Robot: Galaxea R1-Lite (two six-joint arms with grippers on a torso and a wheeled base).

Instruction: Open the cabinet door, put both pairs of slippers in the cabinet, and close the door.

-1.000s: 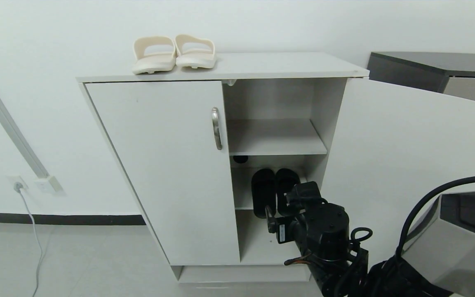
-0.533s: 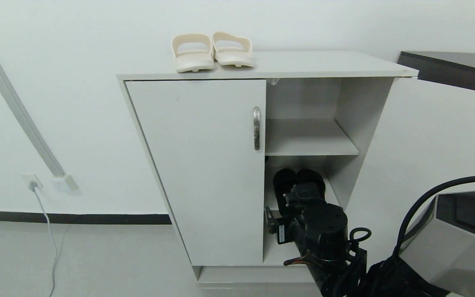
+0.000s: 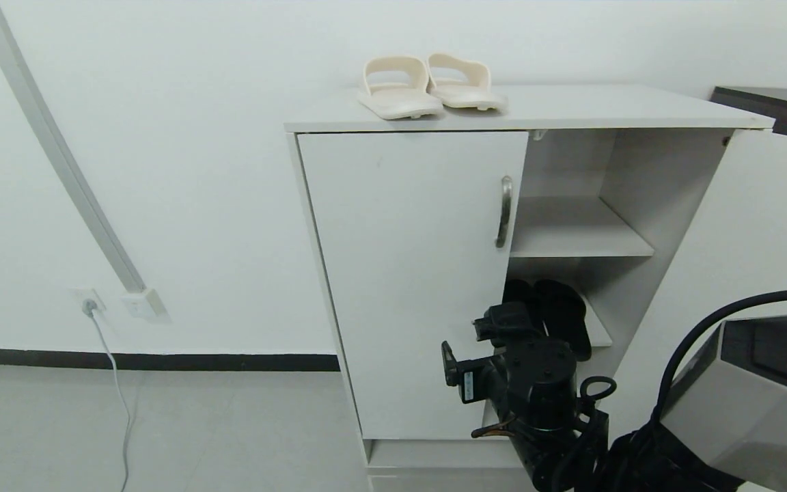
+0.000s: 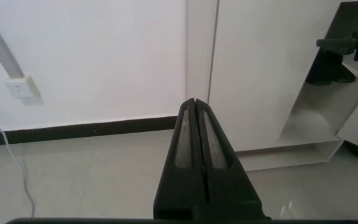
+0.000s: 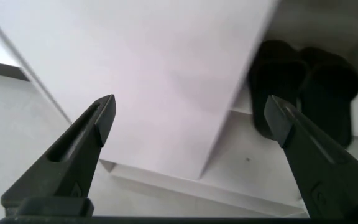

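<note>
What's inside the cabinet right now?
A pair of black slippers lies on the second shelf down, in the open right half. The closed left door hides the rest.

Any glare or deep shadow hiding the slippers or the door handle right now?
Head view: soft, even light, no glare on the closed door; the handle carries a small highlight; the black slippers sit in shade inside the cabinet, outline readable; the cream slippers on top are well lit. Right wrist view: black slippers dark against the bright door. Left wrist view: faint sheen on the floor.
</note>
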